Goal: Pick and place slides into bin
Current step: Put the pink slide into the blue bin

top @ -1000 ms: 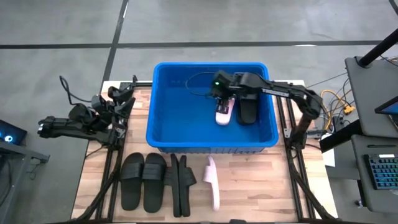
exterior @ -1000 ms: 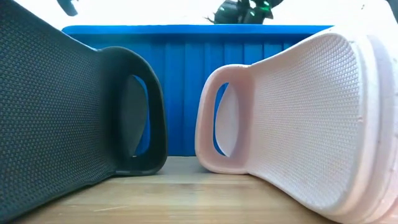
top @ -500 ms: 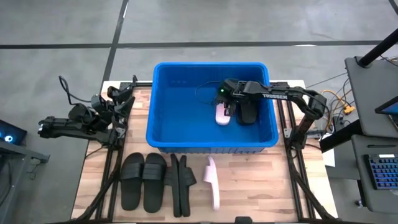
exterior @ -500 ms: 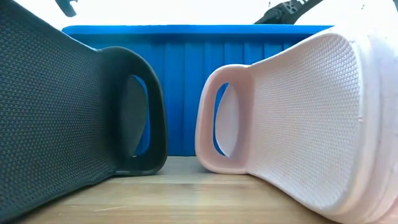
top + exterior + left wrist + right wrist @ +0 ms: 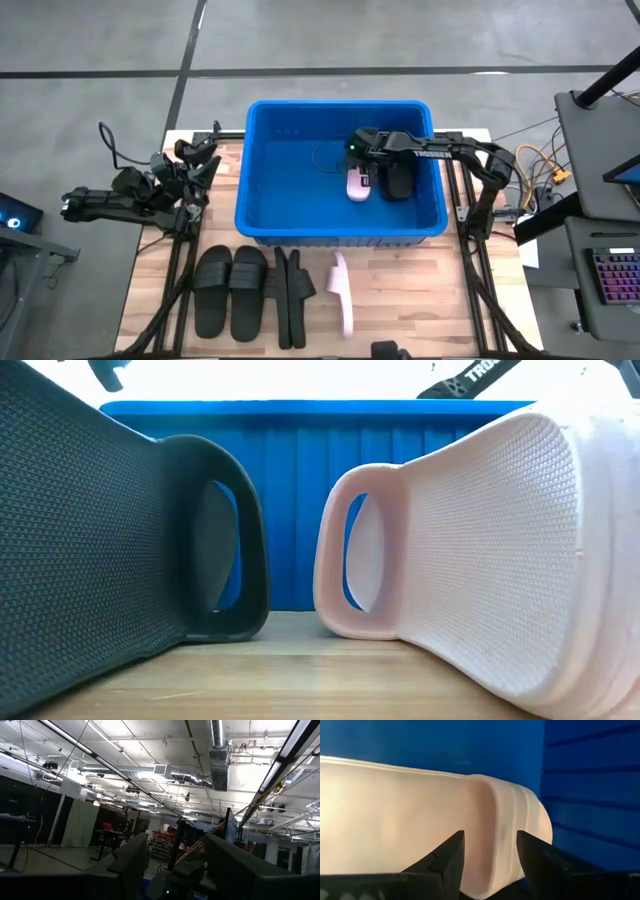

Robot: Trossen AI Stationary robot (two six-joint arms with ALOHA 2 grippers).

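A bright blue bin stands mid-table. Inside it lie a black slide and, beside it, a pale pink slide. My right gripper reaches down into the bin and is shut on this pink slide. On the table before the bin a black pair lies flat. Two more black slides and a second pink slide stand on their sides. My left gripper waits open at the table's left edge, pointing upward. My right gripper has the pink slide at the edge of its wide strap, which fills the gap between the two fingers. The fingers slant down from above, coming from the table's right. The slide lies low in the bin beside the black one; whether it rests on the floor I cannot tell.
The bin's ribbed near wall rises behind the black slide and the pink slide standing close to the low camera. A dark cable loops out from my right gripper, over the bin. Bare wood shows at the table's near right.
My right gripper has sunk down into the bin with the pink slide and rolled a little. In the low view its head has dropped out of sight behind the bin's rim. The slide now lies lower, beside the black one.
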